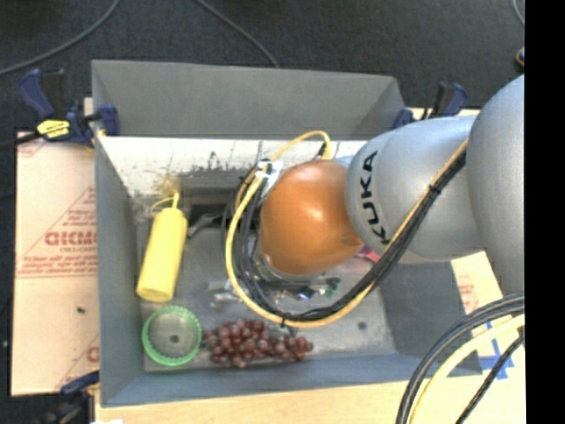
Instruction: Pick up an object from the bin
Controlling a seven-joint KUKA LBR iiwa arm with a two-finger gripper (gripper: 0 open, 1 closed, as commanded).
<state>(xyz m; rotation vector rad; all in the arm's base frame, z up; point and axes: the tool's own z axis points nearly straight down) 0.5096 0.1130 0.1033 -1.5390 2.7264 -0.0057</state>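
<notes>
Arm [424,193] is hovering right of the yellow bottle [161,254], orange cover [305,219] hiding its gripper [287,288], so its opening cannot be told; grapes [256,341], nearest it, are lying lower right of the bottle.

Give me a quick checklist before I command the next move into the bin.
1. Arm over the bin: ok, the orange wrist cover sits above its middle.
2. What lies under the cover: cannot tell, hidden.
3. Yellow bottle apart from the arm: ok, lying at left.
4. Green cup apart: ok, near-left corner.
5. Grape bunch apart: cannot tell, the yellow cable loop hangs right at its top.
</notes>
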